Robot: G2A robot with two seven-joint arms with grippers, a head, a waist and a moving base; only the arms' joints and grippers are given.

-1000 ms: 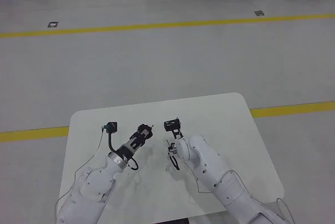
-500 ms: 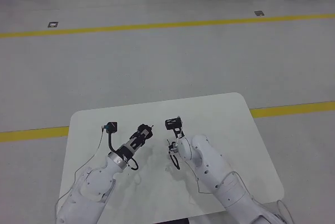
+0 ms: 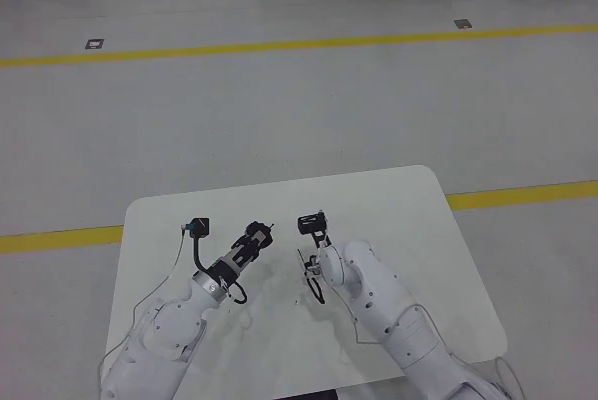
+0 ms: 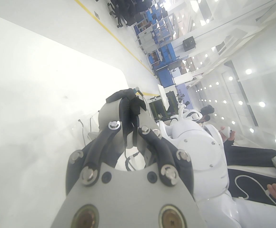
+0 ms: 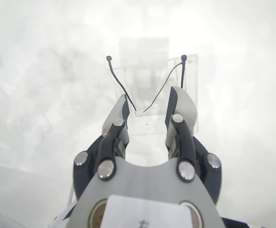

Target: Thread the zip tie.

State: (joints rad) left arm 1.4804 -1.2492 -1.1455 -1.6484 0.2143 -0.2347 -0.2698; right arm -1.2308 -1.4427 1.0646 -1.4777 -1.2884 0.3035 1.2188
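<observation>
Two thin black zip ties are sitting on a clear plastic stand (image 5: 191,72) close to the middle of the white table (image 3: 409,210). One zip tie (image 5: 119,81) is slanting down and to the right from its small square head. The other zip tie (image 5: 182,72) is trailing a hair-thin tail (image 5: 160,91) that is bending back toward the first, and I cannot tell whether that tail is passing through a head. The right gripper (image 5: 148,94) is hanging just over them with its fingers spread wide, one on each side of the stand, gripping nothing. To my eye the job is sitting at the pick-up step. The next move is calling for a careful pinch on a limp, narrow strap, low enough to catch it without knocking the stand. At about ten o'clock from there, the left gripper (image 3: 261,233) is hovering above the table with its fingers drawn close together, and I am making out nothing between them.
</observation>
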